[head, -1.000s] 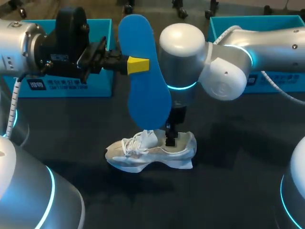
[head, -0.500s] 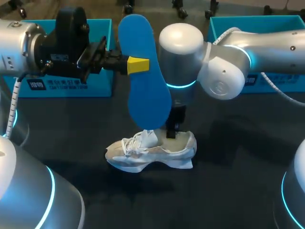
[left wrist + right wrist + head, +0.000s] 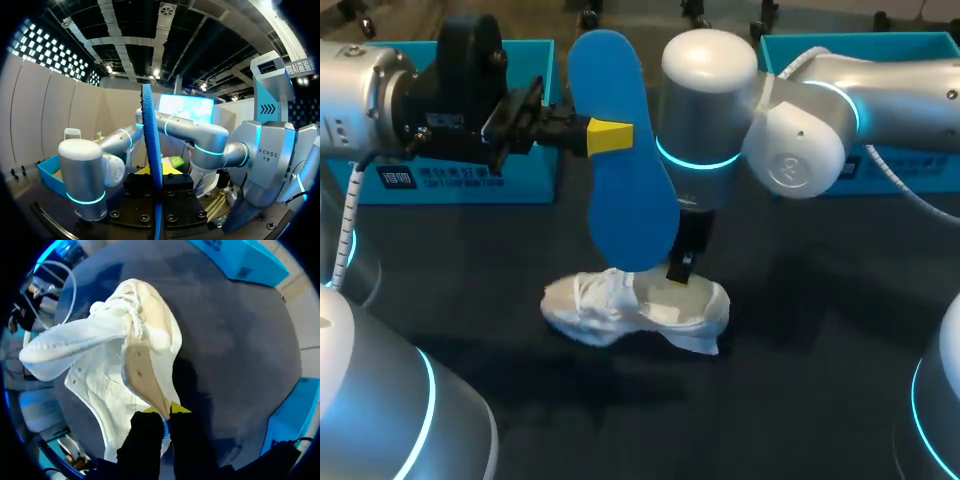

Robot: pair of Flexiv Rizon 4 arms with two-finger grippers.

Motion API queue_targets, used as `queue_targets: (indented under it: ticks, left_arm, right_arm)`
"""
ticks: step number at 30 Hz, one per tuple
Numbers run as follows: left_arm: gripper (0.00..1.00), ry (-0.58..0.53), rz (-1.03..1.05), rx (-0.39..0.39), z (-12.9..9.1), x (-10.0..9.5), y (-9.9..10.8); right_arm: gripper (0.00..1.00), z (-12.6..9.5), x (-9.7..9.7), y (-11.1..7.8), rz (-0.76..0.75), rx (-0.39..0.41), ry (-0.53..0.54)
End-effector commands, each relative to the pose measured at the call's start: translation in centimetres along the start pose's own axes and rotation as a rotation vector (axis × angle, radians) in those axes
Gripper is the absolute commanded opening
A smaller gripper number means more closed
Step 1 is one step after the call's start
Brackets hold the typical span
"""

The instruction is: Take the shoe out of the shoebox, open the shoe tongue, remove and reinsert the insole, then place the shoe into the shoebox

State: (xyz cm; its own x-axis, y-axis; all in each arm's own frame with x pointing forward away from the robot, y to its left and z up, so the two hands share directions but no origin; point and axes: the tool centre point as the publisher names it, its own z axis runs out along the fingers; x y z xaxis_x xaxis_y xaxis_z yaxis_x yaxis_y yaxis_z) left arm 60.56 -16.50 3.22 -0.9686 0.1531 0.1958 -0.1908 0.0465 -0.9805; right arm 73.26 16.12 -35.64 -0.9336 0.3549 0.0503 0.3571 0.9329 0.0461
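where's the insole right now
In the head view the blue insole stands upright in the air near the middle, clamped in the left gripper, its lower end just above the white shoe on the table.

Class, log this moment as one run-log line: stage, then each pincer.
stage: insole out, not reinserted | right pincer: shut on white lace-up sneaker at heel rim | left pincer: shut on flat blue insole, upright above sneaker
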Motion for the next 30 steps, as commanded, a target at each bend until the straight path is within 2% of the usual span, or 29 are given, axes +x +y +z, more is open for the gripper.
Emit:
queue_targets:
  ticks: [1,2,3,18,22,24,25,26,30]
  left_arm:
    - [0.0,0.001,0.001,0.003,0.1,-0.1,0.1]
    - [0.0,0.001,0.001,0.003,0.1,-0.1,0.1]
    - [0.0,0.001,0.001,0.003,0.1,-0.1,0.1]
    - [0.0,0.001,0.001,0.003,0.1,-0.1,0.1]
    - [0.0,0.001,0.001,0.003,0.1,-0.1,0.1]
    - [0.0,0.001,0.001,0.003,0.1,-0.1,0.1]
    - [0.0,0.001,0.001,0.003,0.1,-0.1,0.1]
    - [0.0,0.001,0.001,0.003,0.1,-0.1,0.1]
    - [0.0,0.001,0.001,0.003,0.1,-0.1,0.1]
  right_arm:
    - [0.0,-2.4,1.2,-1.6,0.136,-0.042,-0.029]
    - [0.0,-2.9,1.6,-1.8,0.21,-0.013,-0.028]
    - [0.0,-3.1,2.0,-1.7,0.275,0.164,-0.01]
    - [0.0,-3.1,2.0,-1.7,0.275,0.164,-0.01]
    - [0.0,-3.8,2.8,-1.7,0.395,0.078,-0.002]
    - [0.0,-4.1,3.4,-1.7,0.493,0.058,0.013]
    - [0.0,-4.1,3.4,-1.7,0.493,0.058,0.013]
    - [0.0,-4.6,4.3,-1.6,0.567,-0.009,0.012]
    - [0.0,-5.5,5.6,-1.6,0.71,-0.115,0.022]
